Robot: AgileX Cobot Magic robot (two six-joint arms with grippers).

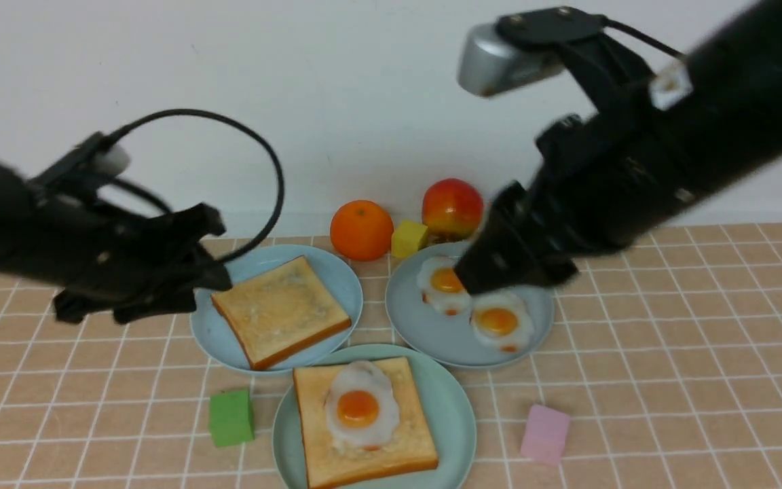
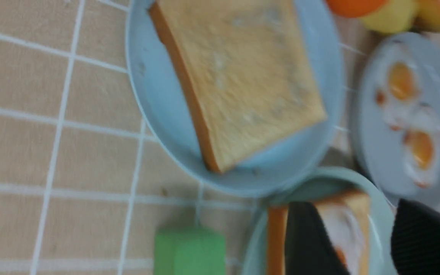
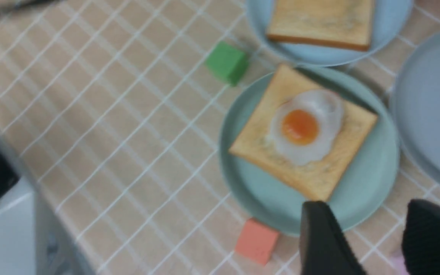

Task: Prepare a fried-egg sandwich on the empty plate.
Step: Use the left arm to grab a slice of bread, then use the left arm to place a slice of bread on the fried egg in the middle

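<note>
- Tan tiling with white grid lines covers the surface [image 1: 703, 339], and a plain white wall [image 1: 364, 102] is seen behind it.
- A pale mint-green plate [image 1: 455, 407] is set at the near middle of the surface. A toast slice [image 1: 391, 455] is laid flat on it, and a fried egg [image 1: 360, 407] with an orange yolk is laid on top of that slice.
- A second toast slice [image 1: 281, 311] is carried, bare on top, by the light blue plate [image 1: 211, 333], just behind and to the left of the mint-green plate.
- Two other fried eggs [image 1: 440, 282] [image 1: 499, 322] are carried side by side by the grey-blue plate [image 1: 432, 339], behind and to the right.
- The left tool [image 1: 221, 250] is held above the surface just left of the light blue plate. In the left wrist view its fingers [image 2: 308, 236] are spread well apart and nothing is gripped between them.
- The right tool [image 1: 493, 272] is held high over the near part of the surface and is blurred in the front view. In the right wrist view its fingers [image 3: 323, 236] are parted widely and nothing is held.
- An orange [image 1: 361, 229], a yellow block [image 1: 409, 238] and a red-and-yellow apple [image 1: 452, 207] are lined up close together near the wall, behind the plates.
- A green block [image 1: 231, 416] is placed just left of the mint-green plate and a pink block [image 1: 545, 432] near its right.
- A salmon-coloured block [image 3: 256, 240] is seen only in the right wrist view, just beside that plate's rim.
</note>
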